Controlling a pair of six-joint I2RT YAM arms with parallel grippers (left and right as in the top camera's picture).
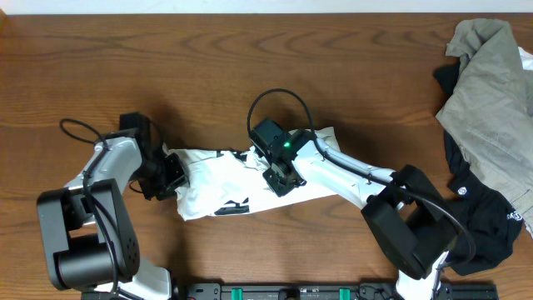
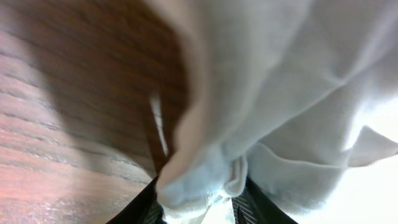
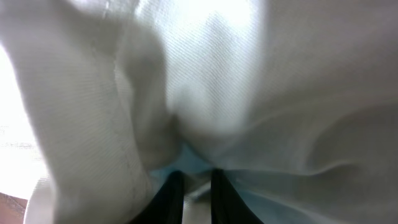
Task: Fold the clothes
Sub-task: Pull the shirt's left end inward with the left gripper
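Overhead shows my left gripper (image 1: 173,178) still part open around the edge and my right gripper (image 1: 283,178) pinching a fold of the T-shirt (image 1: 212,179). It looks light and limp, so I judge the hems the best place to hold.

White-and-black arms (image 1: 358,179), looping black cables (image 1: 275,96), green LED (image 1: 287,144)
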